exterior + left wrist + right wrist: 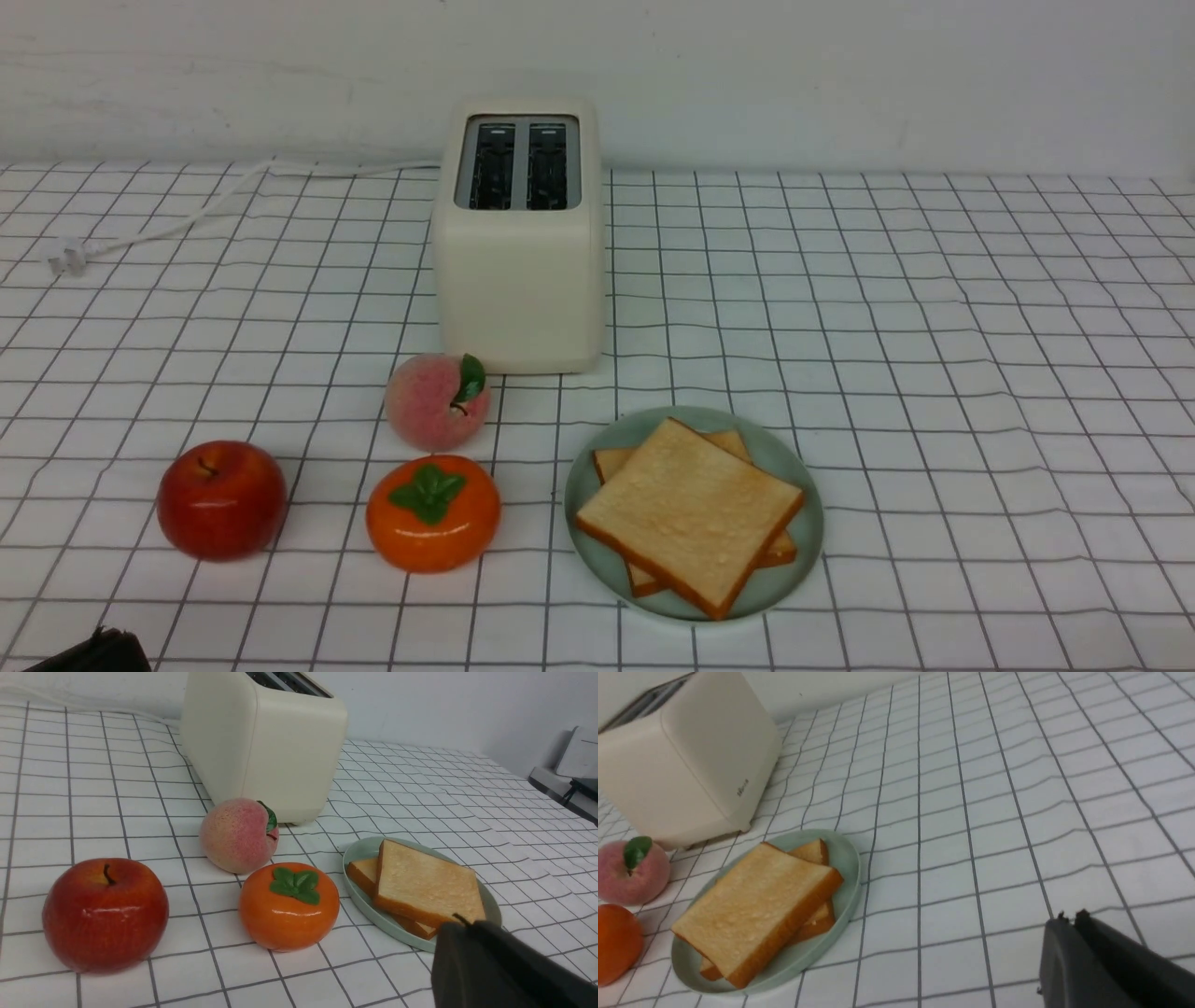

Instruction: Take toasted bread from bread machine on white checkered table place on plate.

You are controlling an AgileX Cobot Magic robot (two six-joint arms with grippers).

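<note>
Two slices of toasted bread (691, 509) lie stacked flat on the mint-green plate (782, 450), on the white checkered table (934, 373) in front of the bread machine (518, 271). Both slots of the cream toaster look dark and empty. In the left wrist view my left gripper (460, 924) is shut with nothing in it, held well above the table. Only a dark corner of that arm (93, 653) shows in the front view. My right gripper (1069, 917) is shut and holds nothing, out over bare cloth to the side of the plate (847, 858).
A red apple (221, 499), a peach (434, 401) and an orange persimmon (432, 513) sit left of the plate. The toaster's white cord and plug (65, 254) trail to the far left. A wall runs behind the table.
</note>
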